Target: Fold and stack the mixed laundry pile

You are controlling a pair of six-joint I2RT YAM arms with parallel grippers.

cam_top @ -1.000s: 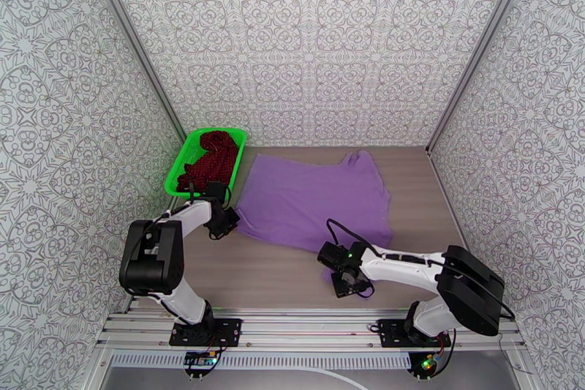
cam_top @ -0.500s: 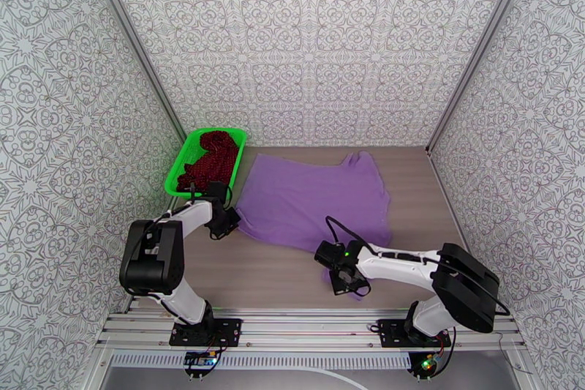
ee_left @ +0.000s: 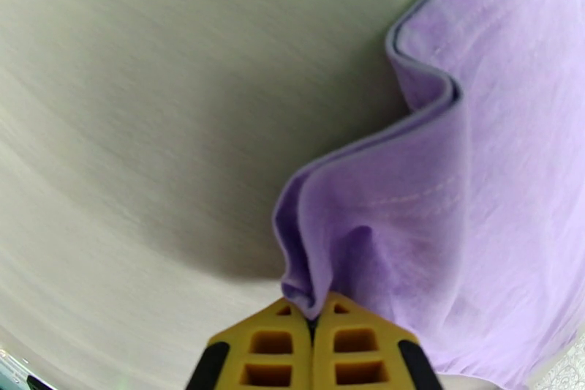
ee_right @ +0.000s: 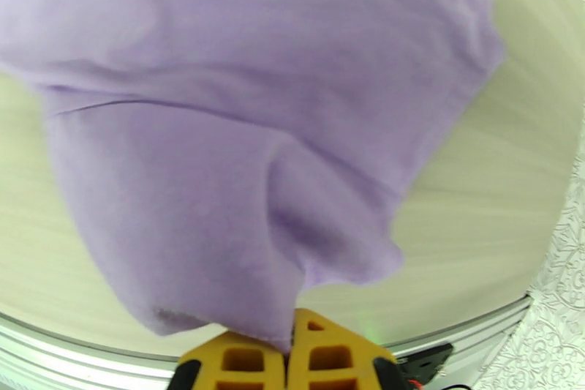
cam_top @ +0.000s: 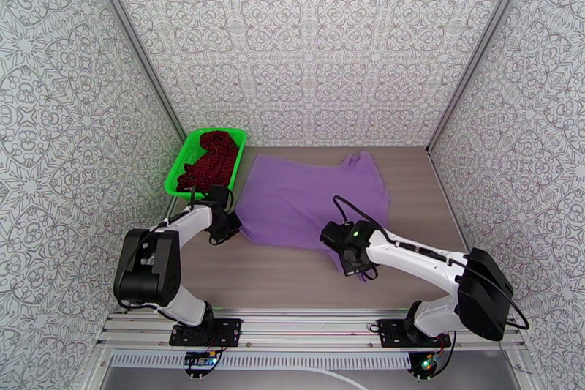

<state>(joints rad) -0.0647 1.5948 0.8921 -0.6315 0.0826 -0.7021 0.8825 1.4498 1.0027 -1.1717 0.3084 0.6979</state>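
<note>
Lavender-purple cloth of the T-shirt (ee_right: 241,128) is pinched between the right fingers (ee_right: 238,362), whose yellow pads are pressed together on a near corner of the garment. The cloth is drawn up to the tips in a bunched fold, with the pale wood-grain surface (ee_right: 468,238) seen beyond it. Farther back and to the left, the left fingers (ee_left: 270,344) are likewise closed with no gap, and a folded hem edge of the same T-shirt is gripped between their tips. From there the hem is carried away from the fingers in a wavy ridge, with bare surface to their left. In the top view the rest of the T-shirt is spread flat beyond both pairs of fingers, and one sleeve lies at its far edge on the right fingers' side. Beyond the left fingers, near the shirt's left edge, a bright green mesh basket (cam_top: 179,165) is set against the left wall. The dark red speckled garment (cam_top: 212,157) is heaped inside it, apart from the T-shirt. Grey patterned walls (cam_top: 314,40) are seen behind.
</note>
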